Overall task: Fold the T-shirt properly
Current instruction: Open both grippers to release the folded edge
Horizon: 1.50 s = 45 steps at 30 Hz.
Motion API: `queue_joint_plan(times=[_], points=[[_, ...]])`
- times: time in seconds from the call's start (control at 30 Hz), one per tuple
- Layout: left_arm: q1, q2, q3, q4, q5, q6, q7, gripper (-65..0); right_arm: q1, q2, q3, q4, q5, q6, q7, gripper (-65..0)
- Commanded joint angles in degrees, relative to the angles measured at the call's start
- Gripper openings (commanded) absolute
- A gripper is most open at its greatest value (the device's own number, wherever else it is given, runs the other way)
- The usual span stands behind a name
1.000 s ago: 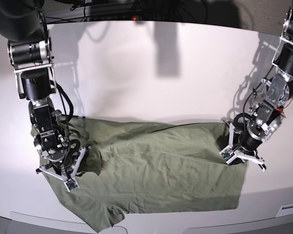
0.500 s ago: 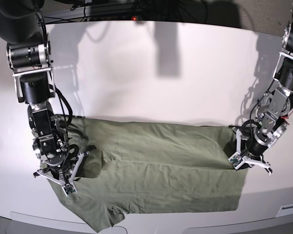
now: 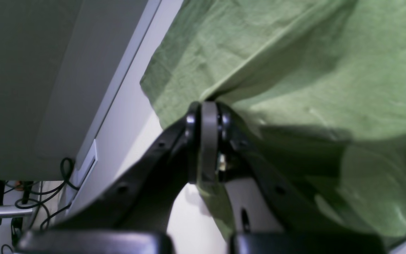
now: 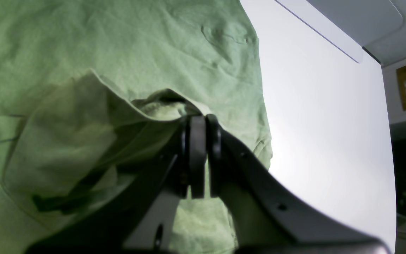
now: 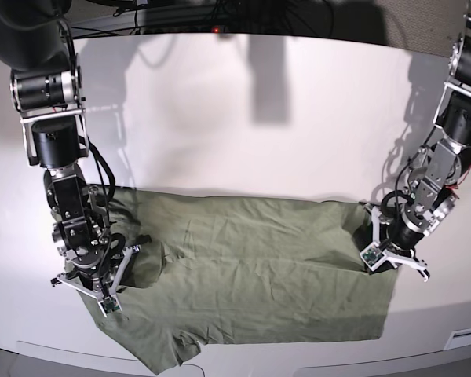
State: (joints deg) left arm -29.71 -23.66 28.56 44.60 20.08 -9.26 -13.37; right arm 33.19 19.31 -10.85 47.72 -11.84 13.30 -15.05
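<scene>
Along the counter's (image 5: 243, 118) near edge lies the T-shirt (image 5: 251, 275). The left hand (image 3: 204, 106) is clenched on its cloth. The right hand (image 4: 197, 118) pinches a fold.

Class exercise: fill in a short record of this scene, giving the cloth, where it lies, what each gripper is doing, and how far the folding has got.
cloth: wrinkled olive-green cotton T-shirt, the only cloth in view
surface: white table, shirt spread across its near half
left gripper: shut on the shirt's edge, at the base view's right end
right gripper: shut on a bunched fold of the shirt, at the base view's left end
fold state: spread wide between the two grippers; no finished neat fold visible
</scene>
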Motion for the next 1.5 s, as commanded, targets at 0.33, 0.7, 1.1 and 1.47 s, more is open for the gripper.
queue_joint_plan(times=[0.33,0.7,1.1,1.47], points=[[-1.88,-0.63,-0.48,0.74,-0.20,1.14,-1.25,-65.0,2.34,0.52,0.39,0.96,-0.07,-0.90,0.26,-65.0],[-2.86,-0.31,-0.48,0.74,-0.20,10.75,-2.71,-39.3,2.34,0.50,0.39,0.96,0.11,-0.87,-0.42,-65.0],[-4.57,0.00,-0.48,0.74,-0.24,8.59,2.60,-39.4,2.32,0.52,0.39,0.96,0.11,-0.85,-0.46,-65.0],[-1.40,2.71,-1.27,0.81,-27.58,8.59,19.43,-39.5,2.34,0.52,0.39,0.96,0.09,-0.92,1.73,-65.0]])
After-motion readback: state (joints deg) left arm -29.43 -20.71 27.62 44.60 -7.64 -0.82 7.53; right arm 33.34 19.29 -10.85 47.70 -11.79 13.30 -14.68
